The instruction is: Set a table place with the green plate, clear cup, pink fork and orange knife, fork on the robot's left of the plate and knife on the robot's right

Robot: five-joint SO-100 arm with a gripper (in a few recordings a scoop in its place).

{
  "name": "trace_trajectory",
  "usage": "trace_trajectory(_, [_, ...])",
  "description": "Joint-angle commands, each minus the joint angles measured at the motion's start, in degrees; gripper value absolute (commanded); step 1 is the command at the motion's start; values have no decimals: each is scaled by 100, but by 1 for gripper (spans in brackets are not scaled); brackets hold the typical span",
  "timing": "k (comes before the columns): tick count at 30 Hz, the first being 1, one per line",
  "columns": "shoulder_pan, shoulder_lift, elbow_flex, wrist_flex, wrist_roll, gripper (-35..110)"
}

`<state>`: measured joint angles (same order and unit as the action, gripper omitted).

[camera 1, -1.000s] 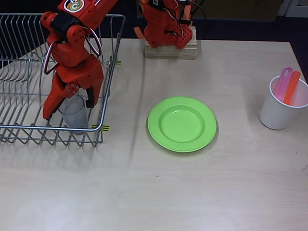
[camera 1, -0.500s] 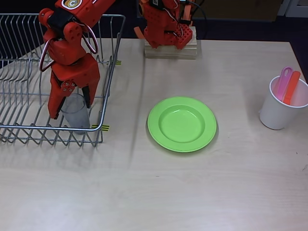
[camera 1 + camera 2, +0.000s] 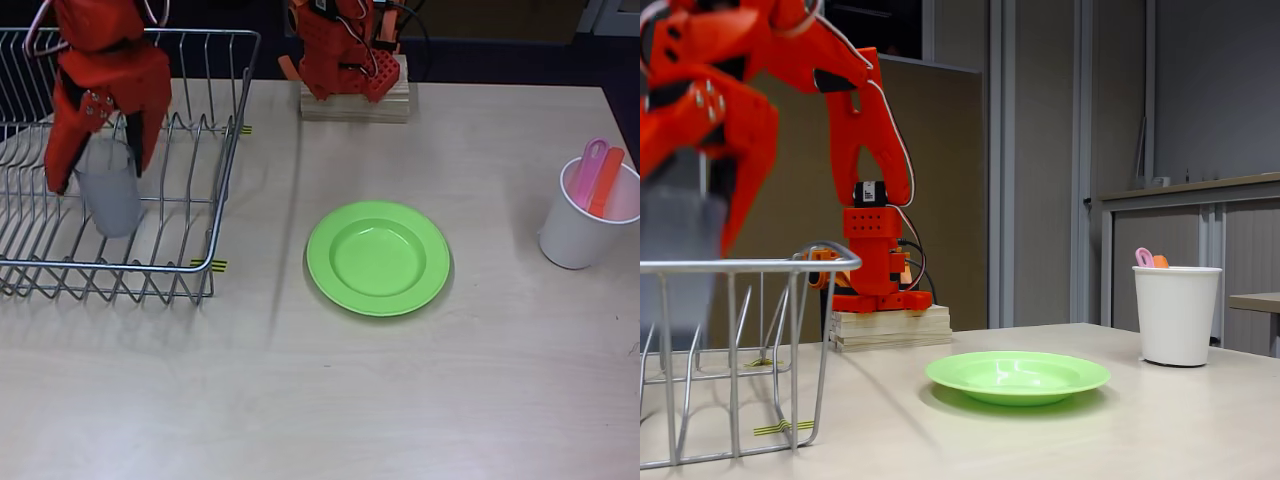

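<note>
Overhead view: the orange-red tool (image 3: pixel 100 165) is clamped around the clear cup (image 3: pixel 110 195), a translucent greyish tapered tumbler, holding it over the wire dish rack (image 3: pixel 215 150) at the left end of the table (image 3: pixel 400 400). The rack is thin chromed wire with upright dividers. Right of the rack, well apart, lies the green plate (image 3: pixel 378 258), glossy lime plastic, round, wide rim, shallow well, flat on the pale wood-grain table. Further right of the plate stands a white paper cup (image 3: pixel 572 240), opaque and tapered, with the pink fork (image 3: pixel 586 172) and the orange knife (image 3: pixel 606 180) standing in it side by side, the fork's looped handle end up. Fixed view: the tool (image 3: pixel 690 175) grips the clear cup (image 3: pixel 678 240) with its upper part above the rack's top rail (image 3: pixel 750 265). The plate (image 3: pixel 1018 376) sits low and shiny right of the rack, the white cup (image 3: pixel 1176 314) beyond it, grey wall panels and a cabinet behind.
</note>
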<state>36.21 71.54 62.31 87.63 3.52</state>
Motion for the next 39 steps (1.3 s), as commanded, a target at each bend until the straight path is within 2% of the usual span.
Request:
trace_trajectory(1, [88, 993, -334, 308, -211, 34])
trace_trajectory(5, [-334, 1687, -387, 580, -378, 33])
trace_trajectory(9, [-1345, 1907, -483, 483, -299, 32])
trace_trajectory(15, [-2962, 817, -1169, 237, 475, 31])
trace_trajectory(19, [-3630, -325, -1626, -44, 1099, 30])
trace_trajectory(25, [-4219, -2127, -2654, -193, 1881, 30])
trace_trajectory(30, [-4570, -3217, -3586, 62, 2391, 31])
trace_trajectory(39, [-4852, -3551, -3683, 396, 2927, 31])
